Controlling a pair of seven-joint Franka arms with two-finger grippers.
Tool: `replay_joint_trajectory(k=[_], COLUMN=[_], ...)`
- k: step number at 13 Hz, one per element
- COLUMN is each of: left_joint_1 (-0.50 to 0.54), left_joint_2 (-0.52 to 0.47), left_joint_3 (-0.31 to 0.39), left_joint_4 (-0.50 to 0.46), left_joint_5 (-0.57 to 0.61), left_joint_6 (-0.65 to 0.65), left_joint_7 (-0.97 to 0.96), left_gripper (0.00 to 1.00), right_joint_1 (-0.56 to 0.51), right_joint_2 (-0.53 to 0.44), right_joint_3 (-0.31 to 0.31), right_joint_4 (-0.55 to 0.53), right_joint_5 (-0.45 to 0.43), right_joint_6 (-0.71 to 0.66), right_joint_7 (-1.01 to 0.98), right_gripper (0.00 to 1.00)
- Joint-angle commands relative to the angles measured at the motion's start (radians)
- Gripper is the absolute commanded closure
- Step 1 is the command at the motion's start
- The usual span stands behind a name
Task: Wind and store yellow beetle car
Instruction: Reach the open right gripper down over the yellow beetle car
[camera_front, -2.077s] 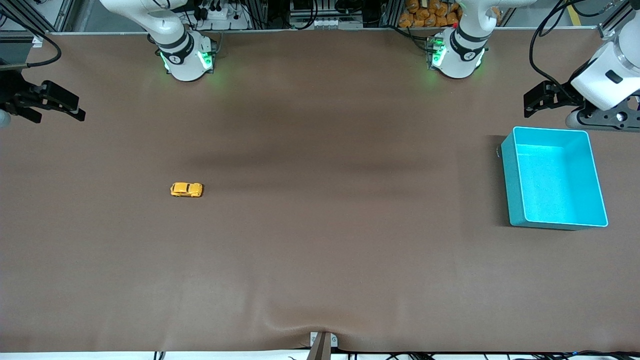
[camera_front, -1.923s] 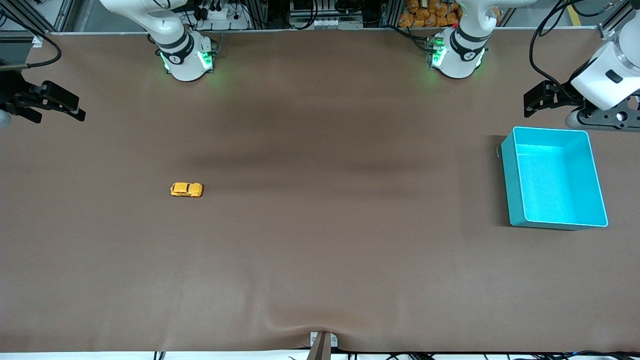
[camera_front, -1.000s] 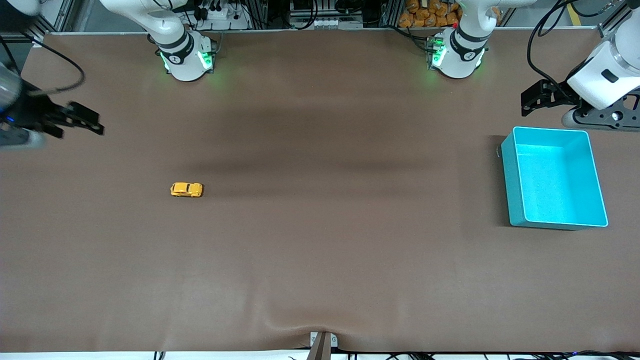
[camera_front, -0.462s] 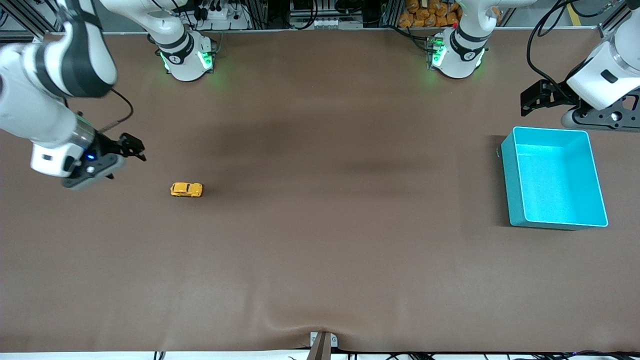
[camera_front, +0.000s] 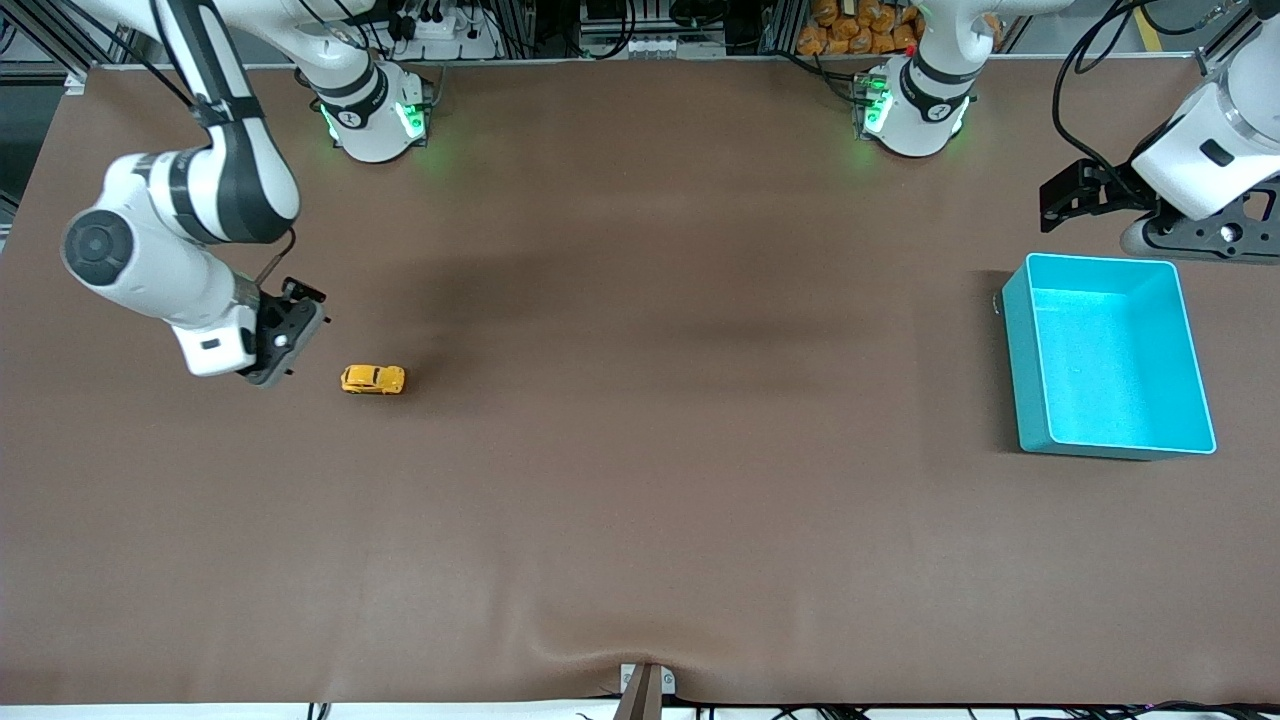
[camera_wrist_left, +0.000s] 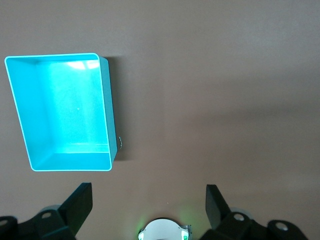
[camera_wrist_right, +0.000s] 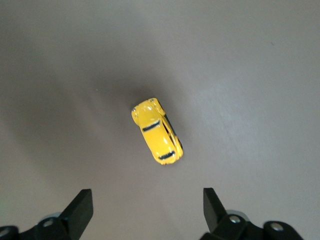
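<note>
The yellow beetle car (camera_front: 373, 379) sits on the brown table toward the right arm's end; it also shows in the right wrist view (camera_wrist_right: 157, 131). My right gripper (camera_front: 296, 322) hangs open and empty above the table just beside the car, toward the right arm's end; its fingertips (camera_wrist_right: 82, 205) show wide apart in the right wrist view. The turquoise bin (camera_front: 1010, 330) stands empty at the left arm's end and shows in the left wrist view (camera_wrist_left: 109, 107). My left gripper (camera_front: 1062, 200) waits open and empty above the table beside the bin, its fingers (camera_wrist_left: 80, 200) spread.
The left arm's base (camera_front: 912, 110) and the right arm's base (camera_front: 375, 115) stand at the table's edge farthest from the front camera. A small clamp (camera_front: 645, 685) sits at the table's near edge. A ripple in the brown mat lies by it.
My right arm has swung in from the table's end and come down beside the car. The car, the bin and the left arm have barely moved.
</note>
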Motion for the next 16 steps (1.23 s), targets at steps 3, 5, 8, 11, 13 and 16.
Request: replay_joint_trajectory(k=[3, 5, 8, 11, 13, 16], left_joint_1=[-0.018, -0.018, -0.016, -0.015, -0.013, -0.011], left_joint_2=[0.02, 0.022, 0.028, 0.028, 0.028, 0.028], left_joint_3=[0.0, 0.0, 0.002, 0.002, 0.002, 0.002], left_joint_4=[0.01, 0.01, 0.01, 0.01, 0.01, 0.01], left_joint_5=[-0.023, -0.023, -0.023, -0.023, -0.023, -0.023], left_joint_6=[0.013, 0.014, 0.014, 0.014, 0.016, 0.014], left_joint_7=[-0.009, -0.01, -0.021, -0.021, -0.021, -0.021], left_gripper=[0.0, 0.0, 0.0, 0.0, 0.0, 0.0], right_joint_1=[-0.012, -0.012, -0.005, 0.008, 0.012, 0.014], right_joint_2=[0.061, 0.088, 0.131, 0.177, 0.188, 0.211], right_joint_3=[0.013, 0.013, 0.013, 0.013, 0.013, 0.026], right_joint_4=[-0.076, -0.076, -0.074, -0.068, -0.068, -0.068], right_joint_5=[-0.019, -0.019, -0.019, -0.019, -0.019, -0.019], right_joint_6=[0.177, 0.22, 0.263, 0.297, 0.309, 0.325], right_joint_7=[-0.241, -0.307, -0.324, -0.383, -0.384, -0.384], right_gripper=[0.21, 0.25, 0.25, 0.29, 0.3, 0.35])
